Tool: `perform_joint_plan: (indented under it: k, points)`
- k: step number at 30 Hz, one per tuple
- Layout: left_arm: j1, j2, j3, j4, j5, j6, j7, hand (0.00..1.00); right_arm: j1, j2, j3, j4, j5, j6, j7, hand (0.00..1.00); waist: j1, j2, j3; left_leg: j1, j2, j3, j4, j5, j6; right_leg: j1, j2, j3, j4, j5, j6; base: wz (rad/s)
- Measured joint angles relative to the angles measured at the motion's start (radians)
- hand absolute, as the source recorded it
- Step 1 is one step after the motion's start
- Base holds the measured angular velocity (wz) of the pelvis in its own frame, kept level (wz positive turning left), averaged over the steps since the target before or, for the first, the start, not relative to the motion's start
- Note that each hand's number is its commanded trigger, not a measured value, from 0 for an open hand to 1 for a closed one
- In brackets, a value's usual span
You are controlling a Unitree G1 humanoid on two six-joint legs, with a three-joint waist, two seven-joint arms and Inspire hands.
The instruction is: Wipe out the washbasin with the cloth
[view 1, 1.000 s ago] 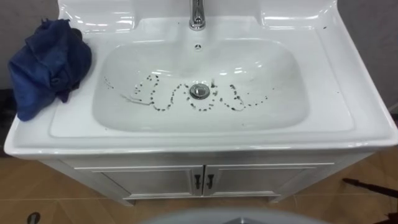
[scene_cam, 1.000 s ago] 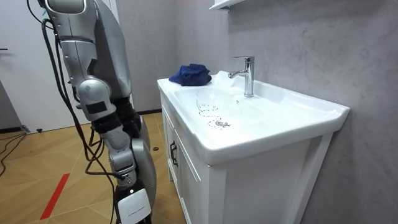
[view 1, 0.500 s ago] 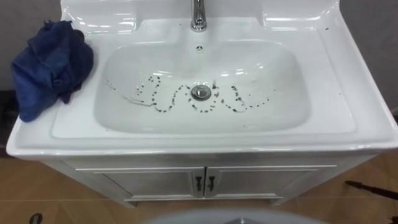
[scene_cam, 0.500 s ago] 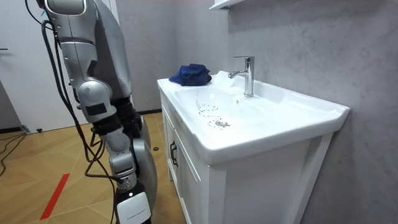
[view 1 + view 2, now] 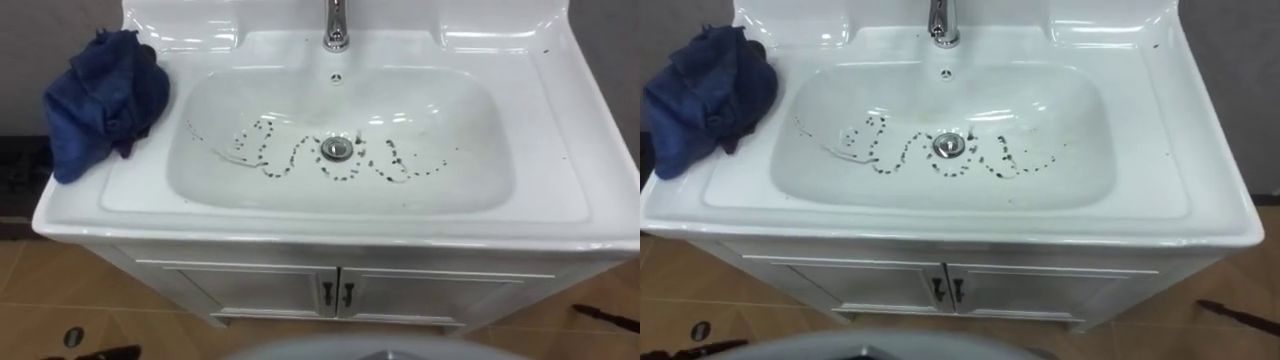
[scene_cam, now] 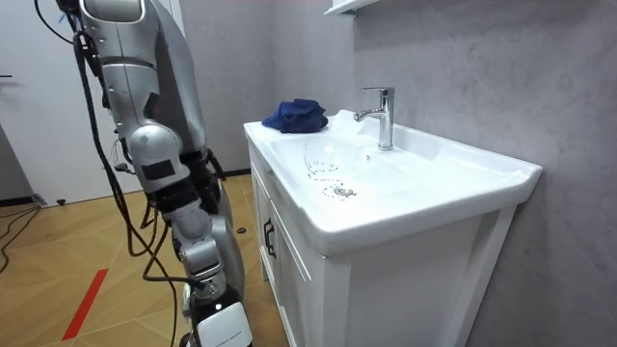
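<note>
At the left of the basin (image 5: 560, 150): 1 crumpled blue cloth (image 5: 105, 100), unheld; dark specks (image 5: 300, 162) cross the bowl.
Wiping not begun, judging by the specks; right hand (image 6: 213, 314) hangs by the cabinet (image 5: 250, 285), grip cannot be told; next move calls for grasping the cloth.

Bright, even overhead light, glare patches on the glossy basin (image 5: 480, 150), soft shadow on the cabinet (image 5: 250, 290) below.

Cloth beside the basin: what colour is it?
Dark blue, no pattern; the cloth shows best in the left eye view.
</note>
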Motion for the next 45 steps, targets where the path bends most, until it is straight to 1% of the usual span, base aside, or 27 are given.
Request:
perform_joint_plan:
  k: [1,2,4,5,9,11,12,14,15,17,18,20,21,23,27,29,31,32,34,39,41,45]
  points:
    - [0.003,0.003,0.012,-0.042,-0.001,-0.008,0.028,0.00,0.000,0.000,0.000,-0.004,0.000,-0.003,0.000,0.00,0.012,-0.002,0.0001,-0.002,0.000,0.000,0.000,0.000,0.000,-0.003,0.000,0.000,0.001,0.000,0.000,0.00]
    - [0.005,0.009,0.015,-0.078,-0.005,-0.017,0.053,0.00,0.001,0.000,-0.001,-0.010,0.000,-0.006,0.000,0.00,0.019,0.006,-0.0049,-0.006,0.000,0.000,0.000,0.000,0.000,-0.006,-0.001,-0.002,0.001,0.000,0.000,0.00]
    - [0.010,0.013,0.025,-0.130,-0.005,-0.032,0.080,0.00,0.007,0.000,-0.018,-0.031,0.000,-0.009,0.000,0.00,0.021,0.006,-0.0065,-0.011,-0.001,-0.001,-0.001,0.000,0.000,-0.011,-0.002,-0.003,0.002,0.000,0.000,0.00]
    - [0.013,0.017,0.028,-0.161,-0.005,-0.037,0.095,0.00,0.008,-0.001,-0.021,-0.036,0.000,-0.018,0.000,0.00,0.022,0.009,-0.0079,-0.014,-0.002,-0.002,0.000,0.000,0.000,-0.013,-0.002,-0.004,0.002,-0.001,0.000,0.00]
    - [0.012,0.033,0.029,-0.236,-0.004,-0.049,0.120,0.00,0.013,-0.001,-0.019,-0.044,0.000,-0.036,-0.001,0.00,0.024,0.012,-0.0089,-0.014,-0.003,-0.009,0.001,0.000,0.000,-0.008,-0.003,-0.011,-0.001,-0.001,0.000,0.04]
    - [0.011,0.054,0.030,-0.291,0.000,-0.067,0.146,0.00,0.019,-0.003,-0.019,-0.043,0.005,-0.050,-0.002,0.00,0.021,0.015,-0.0085,-0.017,-0.004,-0.016,0.000,0.000,0.000,-0.007,-0.004,-0.018,-0.003,-0.001,0.001,0.10]
    - [0.011,0.059,0.030,-0.312,0.001,-0.071,0.155,0.00,0.021,-0.003,-0.018,-0.043,0.010,-0.051,-0.002,0.00,0.022,0.016,-0.0089,-0.019,-0.004,-0.018,0.000,0.000,0.000,-0.007,-0.005,-0.021,-0.003,-0.001,0.001,0.05]
    - [0.007,0.085,0.034,-0.393,0.034,-0.080,0.183,0.00,0.022,-0.003,-0.023,-0.043,0.009,-0.050,-0.002,0.00,0.027,0.022,-0.0083,-0.023,-0.004,-0.019,0.001,0.000,0.000,-0.014,-0.005,-0.021,-0.001,-0.002,0.000,0.00]
    - [0.006,0.093,0.038,-0.406,0.057,-0.083,0.187,0.00,0.022,-0.004,-0.023,-0.042,0.009,-0.050,-0.002,0.00,0.028,0.023,-0.0082,-0.023,-0.004,-0.019,0.001,0.000,0.000,-0.015,-0.005,-0.021,-0.001,-0.003,0.000,0.00]
    - [0.004,0.114,0.058,-0.486,0.120,-0.096,0.207,0.00,0.027,-0.004,-0.027,-0.041,0.012,-0.060,-0.004,0.00,0.028,0.032,-0.0073,-0.022,-0.005,-0.023,0.001,0.000,0.000,-0.013,-0.007,-0.026,-0.001,-0.004,0.001,0.02]
    - [0.003,0.120,0.061,-0.505,0.129,-0.101,0.213,0.00,0.030,-0.004,-0.027,-0.041,0.011,-0.064,-0.006,0.00,0.027,0.033,-0.0075,-0.022,-0.005,-0.026,0.001,0.000,0.000,-0.012,-0.007,-0.027,-0.003,-0.004,0.001,0.05]
    - [-0.009,0.131,0.091,-0.565,0.184,-0.108,0.225,0.00,0.043,-0.003,-0.027,-0.047,0.009,-0.069,-0.010,0.00,0.023,0.039,-0.0044,-0.021,-0.006,-0.028,0.004,0.000,0.000,-0.009,-0.007,-0.027,-0.011,-0.003,0.001,0.02]
    - [-0.012,0.131,0.100,-0.581,0.194,-0.108,0.225,0.00,0.048,-0.003,-0.027,-0.050,0.009,-0.069,-0.010,0.00,0.023,0.040,-0.0039,-0.021,-0.006,-0.028,0.004,0.000,0.000,-0.009,-0.007,-0.027,-0.011,-0.003,0.001,0.00]
    - [-0.013,0.132,0.111,-0.666,0.211,-0.108,0.225,0.00,0.063,-0.004,-0.027,-0.063,0.010,-0.069,-0.007,0.00,0.019,0.041,-0.0009,-0.025,-0.006,-0.028,0.007,0.000,0.000,-0.009,-0.007,-0.028,-0.013,-0.004,0.002,0.00]
    - [-0.023,0.132,0.112,-0.756,0.223,-0.108,0.224,0.00,0.071,-0.004,-0.027,-0.062,0.006,-0.070,-0.001,0.00,0.013,0.042,0.0003,-0.035,-0.007,-0.028,0.013,0.000,0.000,-0.017,-0.007,-0.027,-0.013,-0.004,0.002,0.00]
    - [-0.024,0.132,0.102,-0.792,0.302,-0.110,0.224,0.00,0.073,-0.003,-0.027,-0.063,0.005,-0.071,0.001,0.00,0.010,0.039,0.0009,-0.035,-0.008,-0.028,0.013,0.000,0.000,-0.016,-0.008,-0.027,-0.013,-0.004,0.002,0.00]
    - [-0.024,0.132,0.097,-0.827,0.345,-0.110,0.223,0.00,0.074,-0.002,-0.027,-0.066,0.004,-0.071,0.001,0.00,0.008,0.039,0.0019,-0.035,-0.009,-0.027,0.013,0.000,0.000,-0.016,-0.009,-0.027,-0.014,-0.004,0.002,0.00]
    - [-0.024,0.132,0.092,-0.854,0.359,-0.110,0.223,0.00,0.076,-0.002,-0.027,-0.067,0.005,-0.071,0.001,0.00,0.007,0.037,0.0041,-0.035,-0.009,-0.027,0.013,0.000,0.000,-0.016,-0.010,-0.027,-0.014,-0.004,0.003,0.00]
    - [-0.024,0.131,0.082,-0.884,0.373,-0.112,0.223,0.00,0.080,-0.002,-0.026,-0.067,0.004,-0.072,0.001,0.00,0.002,0.038,0.0042,-0.034,-0.010,-0.028,0.013,0.000,0.001,-0.015,-0.010,-0.027,-0.014,-0.004,0.003,0.00]
    - [-0.021,0.127,0.031,-0.899,0.398,-0.120,0.218,0.00,0.080,-0.003,-0.026,-0.067,0.003,-0.085,0.003,0.00,-0.016,0.044,0.0076,-0.032,-0.011,-0.028,0.013,0.000,0.001,-0.014,-0.011,-0.027,-0.015,-0.004,0.004,0.00]
    - [-0.018,0.121,-0.009,-0.898,0.399,-0.121,0.201,0.00,0.080,-0.003,-0.025,-0.064,0.003,-0.087,0.007,0.00,-0.027,0.043,0.0086,-0.032,-0.011,-0.028,0.013,0.000,0.001,-0.015,-0.011,-0.024,-0.014,-0.004,0.004,0.00]
    - [-0.019,0.119,-0.053,-0.898,0.405,-0.122,0.172,0.00,0.080,-0.002,-0.017,-0.063,0.003,-0.096,0.015,0.00,-0.042,0.036,0.0112,-0.036,-0.011,-0.027,0.014,0.001,0.001,-0.020,-0.011,-0.021,-0.012,-0.004,0.004,-0.02]
